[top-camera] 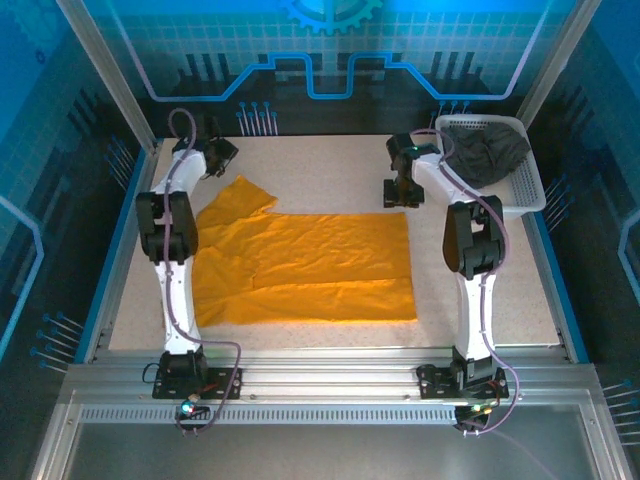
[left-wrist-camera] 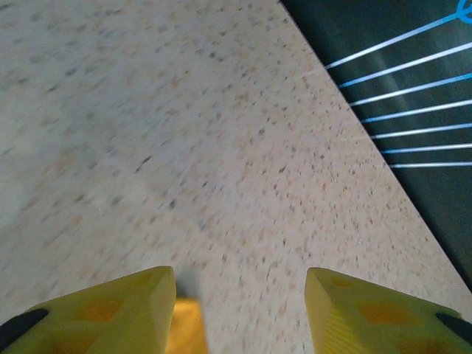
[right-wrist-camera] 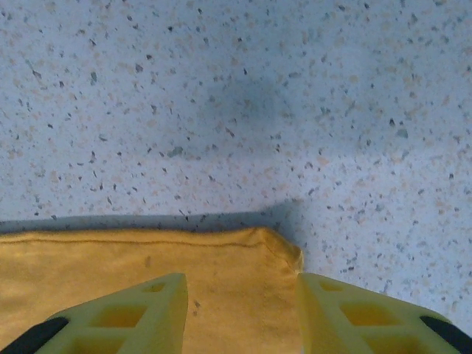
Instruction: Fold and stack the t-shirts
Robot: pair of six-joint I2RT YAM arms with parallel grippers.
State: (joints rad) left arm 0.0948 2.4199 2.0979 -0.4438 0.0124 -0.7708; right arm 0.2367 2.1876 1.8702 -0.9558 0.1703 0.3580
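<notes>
1. The orange-yellow t-shirt (top-camera: 310,265) lies spread flat on the tabletop (top-camera: 330,165), left of centre, with one sleeve reaching toward the far left corner.
2. The dark grey t-shirt (top-camera: 485,155) sits crumpled in the white mesh basket (top-camera: 530,190) at the far right corner.
3. The left gripper (left-wrist-camera: 240,291) has its jaws parted and empty, over bare tabletop near the far left corner.
4. The right gripper (right-wrist-camera: 242,295) has its jaws parted and empty, above the orange-yellow t-shirt's far right corner.

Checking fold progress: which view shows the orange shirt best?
Top external: most of the orange shirt lies spread on the table. The right wrist catches one hemmed corner, the left wrist a sliver at the bottom edge.
</notes>
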